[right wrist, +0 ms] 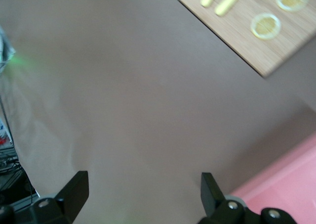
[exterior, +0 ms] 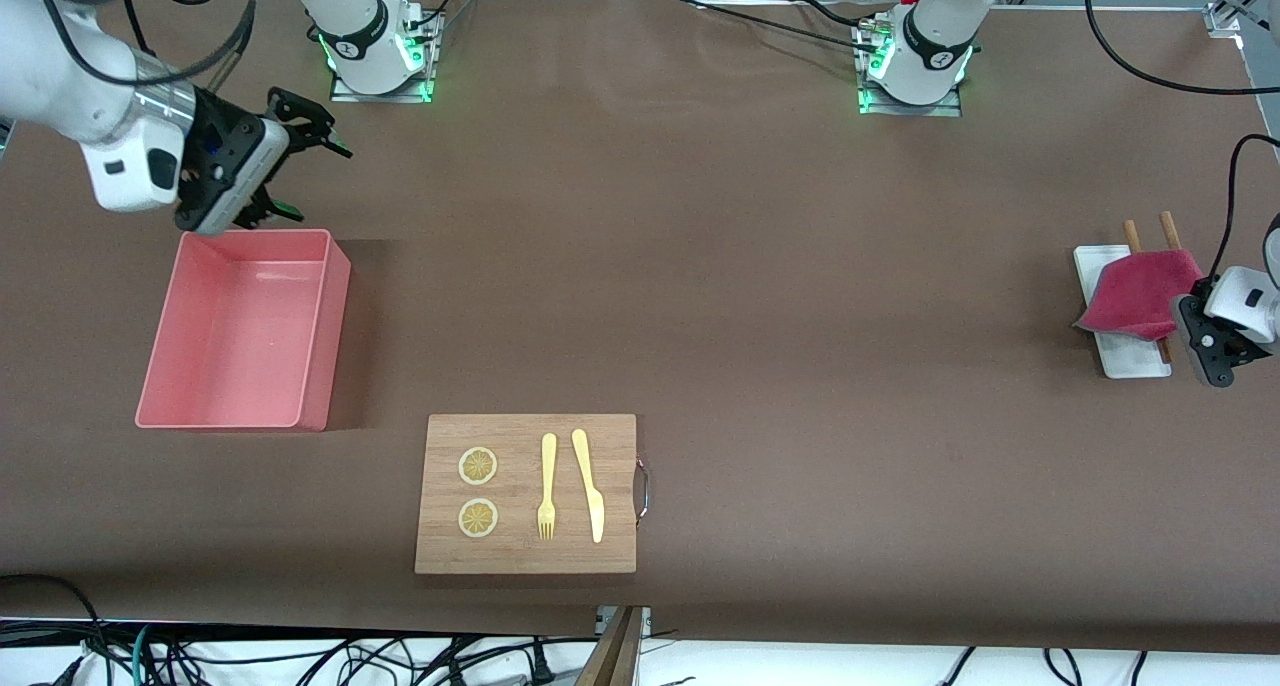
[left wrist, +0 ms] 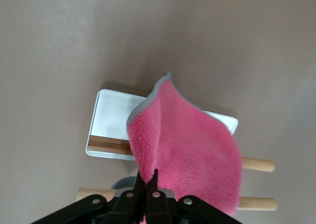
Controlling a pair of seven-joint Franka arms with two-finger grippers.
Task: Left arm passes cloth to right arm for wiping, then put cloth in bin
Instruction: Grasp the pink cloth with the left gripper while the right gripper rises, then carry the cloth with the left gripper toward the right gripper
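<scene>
The magenta-red cloth point(exterior: 1140, 301) hangs lifted over the small white tray point(exterior: 1135, 361) at the left arm's end of the table. My left gripper point(exterior: 1188, 316) is shut on the cloth's corner. In the left wrist view the cloth point(left wrist: 192, 145) drapes from the closed gripper point(left wrist: 150, 177), its grey underside showing at the edge. My right gripper point(exterior: 310, 171) is open and empty in the air over the pink bin's point(exterior: 330, 266) rim nearest the robots' bases. The right wrist view shows the gripper point(right wrist: 143, 182) spread wide, with the bin's corner point(right wrist: 286, 184) beside it. The bin is empty.
Two wooden sticks point(exterior: 1131, 234) lie under the cloth, one on the white tray point(left wrist: 111, 115) and one beside it. A wooden cutting board point(exterior: 530, 546) with a yellow fork point(exterior: 547, 486), a knife point(exterior: 588, 484) and two lemon slices point(exterior: 477, 465) lies near the front camera.
</scene>
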